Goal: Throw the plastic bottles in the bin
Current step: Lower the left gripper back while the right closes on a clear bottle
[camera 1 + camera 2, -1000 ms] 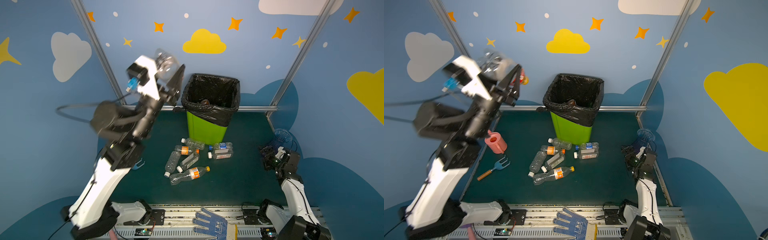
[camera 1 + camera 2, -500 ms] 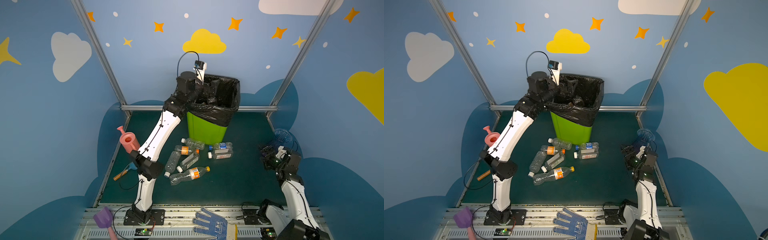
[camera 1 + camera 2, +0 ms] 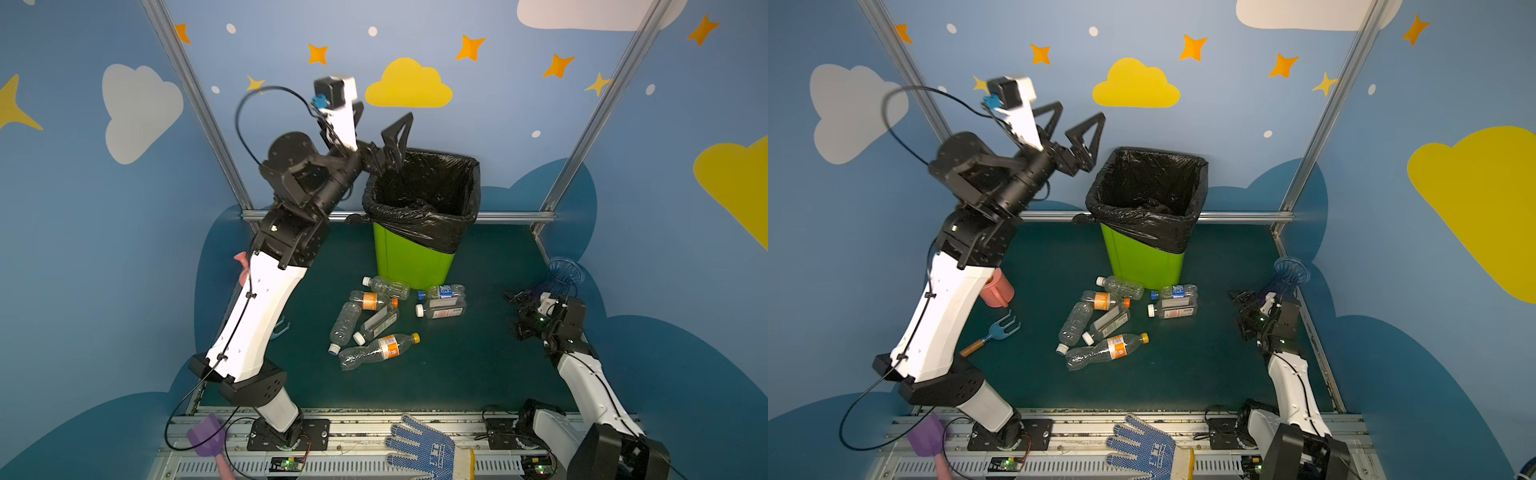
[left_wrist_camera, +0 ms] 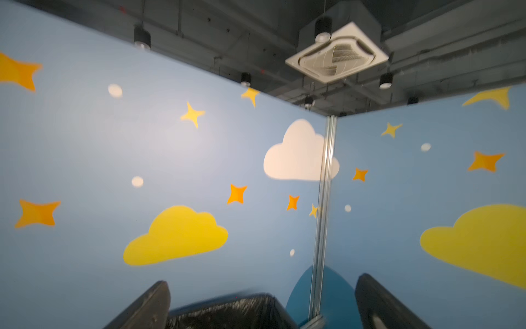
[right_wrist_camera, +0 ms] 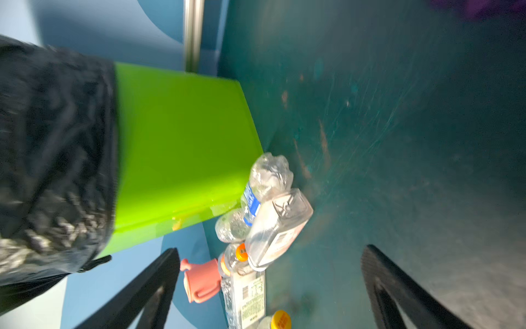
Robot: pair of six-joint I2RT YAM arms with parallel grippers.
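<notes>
Standing here, I am watching the left arm (image 3: 266, 307) reaching high toward the bin (image 3: 411, 262), a lime-green one with a black liner (image 3: 424, 232) folded over its rim, standing at the back of the tabletop (image 3: 478, 365). The left jaws are hanging wide apart up by the bin's near-left corner, and nothing is sitting between them. In the left wrist view only the liner's edge (image 4: 227, 310) and the blue wall are showing between the two fingers (image 4: 148, 307).

The plastic bottles (image 3: 376, 322) are lying on their sides in a loose heap on the tabletop, right in front of the bin. I am counting seven of them. One with a blue label (image 3: 442, 291) and one with a white cap (image 3: 386, 286) are lying closest to the bin's foot, and a long one with a yellow cap (image 3: 378, 347) is lying nearest me.

The right arm (image 3: 582, 374) is crouching low at the right edge, well apart from the heap. Its jaws are gaping wide and empty, facing the bottles. A blue vase (image 3: 563, 272) is standing just behind it.
</notes>
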